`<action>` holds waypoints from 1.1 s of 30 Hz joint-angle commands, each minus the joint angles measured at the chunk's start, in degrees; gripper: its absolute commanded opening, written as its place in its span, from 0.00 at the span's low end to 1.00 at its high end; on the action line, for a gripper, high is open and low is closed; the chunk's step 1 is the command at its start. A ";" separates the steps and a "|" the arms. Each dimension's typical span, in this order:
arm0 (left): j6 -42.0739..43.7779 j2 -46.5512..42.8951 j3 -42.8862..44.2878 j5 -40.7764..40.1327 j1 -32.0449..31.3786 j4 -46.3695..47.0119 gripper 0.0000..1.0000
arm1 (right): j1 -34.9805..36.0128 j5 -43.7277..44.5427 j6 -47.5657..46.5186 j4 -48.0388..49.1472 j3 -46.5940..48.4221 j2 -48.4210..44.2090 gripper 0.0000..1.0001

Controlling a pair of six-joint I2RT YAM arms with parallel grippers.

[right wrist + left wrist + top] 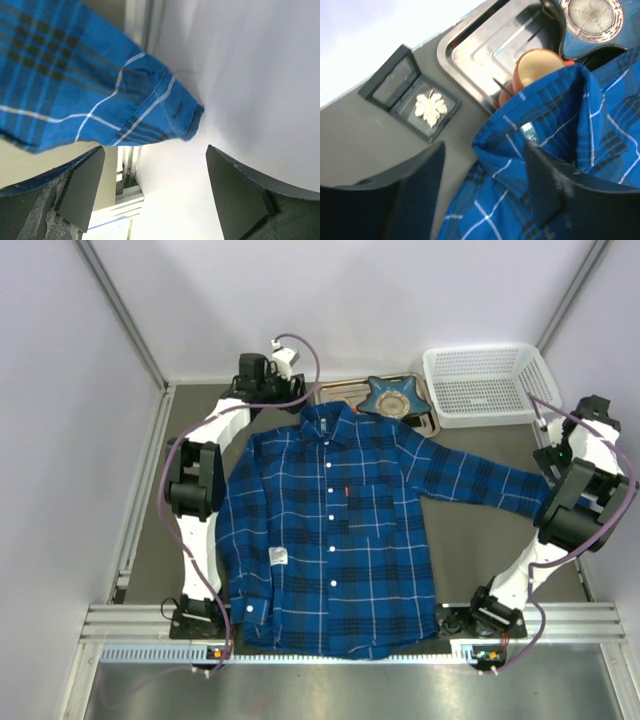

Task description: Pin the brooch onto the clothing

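Note:
The clothing (335, 530), a blue and navy plaid shirt, lies spread flat on the table, front up, collar toward the back. My left gripper (268, 390) hovers at the collar's left side. In the left wrist view it (485, 185) is open, its dark fingers straddling the collar and shoulder cloth (545, 135) without pinching it. The brooch (431, 107), a pale gold leaf-like ornament, rests in an open black display box (410, 97) on the table beyond the collar. My right gripper (556, 458) is open at the right sleeve's end, and the cuff (165, 110) lies just past its fingertips (90, 175), free.
A metal tray (470, 45) sits behind the collar with a tan round object (537, 67) in it. A blue star-shaped dish (393, 397) stands on the tray's right part. A white basket (490, 385) is at the back right. The white side wall (250, 75) is close to my right gripper.

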 commanded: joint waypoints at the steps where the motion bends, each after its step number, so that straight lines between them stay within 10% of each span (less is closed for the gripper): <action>1: 2.57 -7.47 1.64 4.77 5.68 -12.94 0.80 | 3.73 -2.83 1.49 -2.87 1.82 -5.57 0.87; 12: 44.65 -27.87 -14.95 14.83 17.40 -65.41 0.90 | 32.80 -26.30 4.12 -14.22 1.82 -14.28 0.99; 19: 58.39 -46.85 -39.64 7.36 8.54 -68.51 0.89 | 47.15 -37.99 5.62 -15.72 -0.28 -9.01 0.98; 33: 59.01 -51.45 -54.17 -4.15 -8.80 -62.36 0.76 | 53.92 -40.57 14.93 -8.60 -8.28 0.04 0.90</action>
